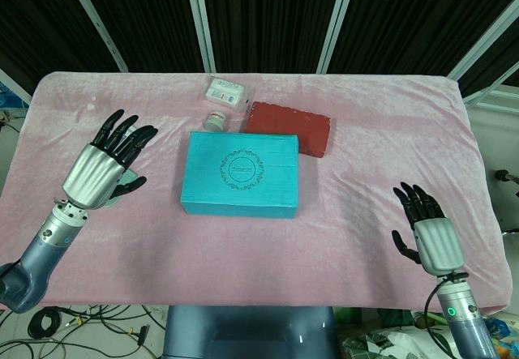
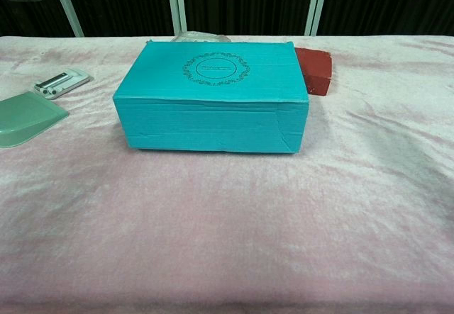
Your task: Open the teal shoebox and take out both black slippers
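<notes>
The teal shoebox (image 1: 240, 173) (image 2: 213, 96) sits closed in the middle of the pink-covered table, its lid with a round emblem on top. No slippers show; the box hides whatever is inside. My left hand (image 1: 107, 164) hovers to the left of the box, fingers spread and holding nothing. My right hand (image 1: 428, 231) is near the table's front right, well clear of the box, fingers apart and empty. Neither hand appears in the chest view.
A dark red block (image 1: 289, 128) (image 2: 315, 69) lies just behind the box's right corner. A small white jar (image 1: 215, 121) and a clear packet (image 1: 225, 92) sit behind it. A pale green dish (image 2: 25, 118) and a small white device (image 2: 62, 83) lie at left.
</notes>
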You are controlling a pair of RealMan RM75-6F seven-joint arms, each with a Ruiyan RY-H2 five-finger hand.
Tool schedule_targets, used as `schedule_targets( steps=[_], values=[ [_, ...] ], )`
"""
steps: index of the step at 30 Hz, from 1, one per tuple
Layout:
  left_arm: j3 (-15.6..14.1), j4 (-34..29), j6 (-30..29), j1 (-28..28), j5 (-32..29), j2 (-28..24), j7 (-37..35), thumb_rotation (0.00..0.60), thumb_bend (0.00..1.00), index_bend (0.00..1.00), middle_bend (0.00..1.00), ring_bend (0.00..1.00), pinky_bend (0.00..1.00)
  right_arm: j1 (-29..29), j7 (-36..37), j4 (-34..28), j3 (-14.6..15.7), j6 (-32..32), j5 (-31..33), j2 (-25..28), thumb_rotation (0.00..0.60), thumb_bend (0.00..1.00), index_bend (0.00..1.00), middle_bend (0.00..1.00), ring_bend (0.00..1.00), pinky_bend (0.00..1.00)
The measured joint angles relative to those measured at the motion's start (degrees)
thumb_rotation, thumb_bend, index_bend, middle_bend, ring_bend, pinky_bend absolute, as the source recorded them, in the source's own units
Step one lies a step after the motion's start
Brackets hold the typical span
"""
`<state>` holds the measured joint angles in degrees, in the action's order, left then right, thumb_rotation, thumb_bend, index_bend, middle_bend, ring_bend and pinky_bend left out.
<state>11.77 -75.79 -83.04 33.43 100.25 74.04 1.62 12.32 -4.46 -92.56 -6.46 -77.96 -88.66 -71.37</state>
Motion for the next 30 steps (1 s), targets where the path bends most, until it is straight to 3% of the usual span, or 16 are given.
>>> schedule_targets(
  steps=[10,19,24,27,30],
  values=[
    [-0.97,1.47,2.98,1.10,-2.33,0.97,-0.48,0.600,0.00,0.01,0.18,0.06,0.05,0.32,0.07,1.02,0.77,1.01,1.83,-0.91,0.600,0.33,0.01,0.04,0.00,0.14],
    [-1.51,0.98,13.11,3.31,-8.45,2.16,-0.59,0.600,0.03,0.03,0.18,0.06,0.05,-2.03,2.03,2.09,2.03,-1.04,3.07,-0.65,0.600,0.33,0.01,0.04,0.00,0.14],
    [-0.56,-2.18,22.55,5.15,-17.23,1.90,-0.25,0.600,0.39,0.00,0.16,0.06,0.07,-3.63,3.18,2.85,3.00,-2.22,3.52,-0.16,0.600,0.33,0.01,0.04,0.00,0.14],
    [0.66,-4.00,27.84,6.60,-23.03,1.42,-0.40,0.600,0.52,0.00,0.16,0.06,0.09,-4.35,4.06,3.17,3.39,-2.66,3.77,0.15,0.600,0.34,0.01,0.04,0.00,0.14],
    [2.26,-4.82,32.21,8.39,-27.93,1.30,-1.28,0.600,0.58,0.00,0.16,0.06,0.11,-4.99,5.18,3.50,3.72,-2.94,4.06,0.38,0.600,0.35,0.01,0.04,0.00,0.14]
  ],
)
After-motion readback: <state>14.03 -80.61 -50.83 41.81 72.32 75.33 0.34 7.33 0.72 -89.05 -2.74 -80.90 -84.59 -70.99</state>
